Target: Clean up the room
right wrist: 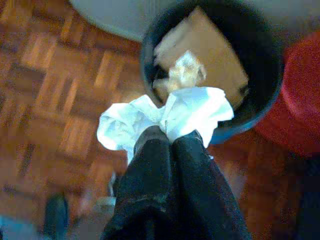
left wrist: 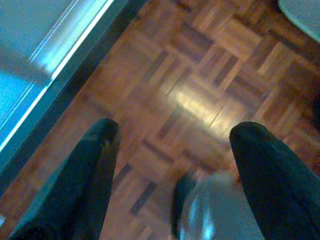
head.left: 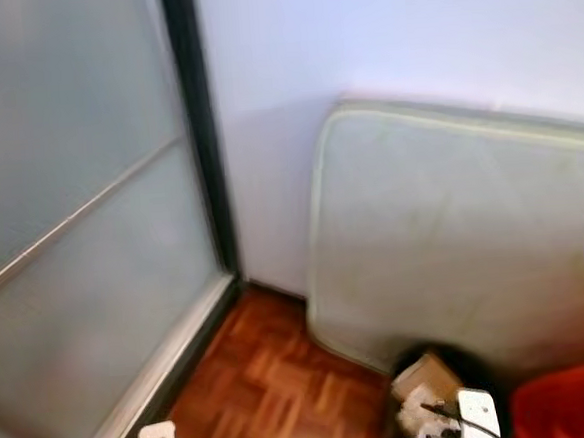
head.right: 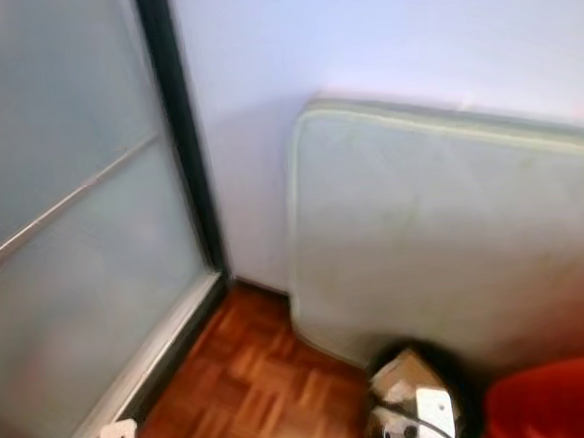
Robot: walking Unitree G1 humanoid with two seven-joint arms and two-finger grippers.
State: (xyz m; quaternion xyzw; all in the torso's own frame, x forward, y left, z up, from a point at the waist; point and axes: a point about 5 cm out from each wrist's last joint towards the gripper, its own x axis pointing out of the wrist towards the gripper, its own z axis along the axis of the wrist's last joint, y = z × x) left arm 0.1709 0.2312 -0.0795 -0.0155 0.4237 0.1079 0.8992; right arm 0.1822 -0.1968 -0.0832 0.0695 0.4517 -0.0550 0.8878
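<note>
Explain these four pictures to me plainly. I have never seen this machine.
A walking humanoid robot is tidying a room. The two wide pictures come from cameras in its head, looking down at a corner: a frosted sliding door, a mattress leaning on the wall, and parquet floor. The other two come from cameras on its wrists. The right pincer is shut on a crumpled white tissue, held above a dark bin that already holds cardboard. Something red sits beside the bin. The left pincer is open, holding nothing, over the floor.
</note>
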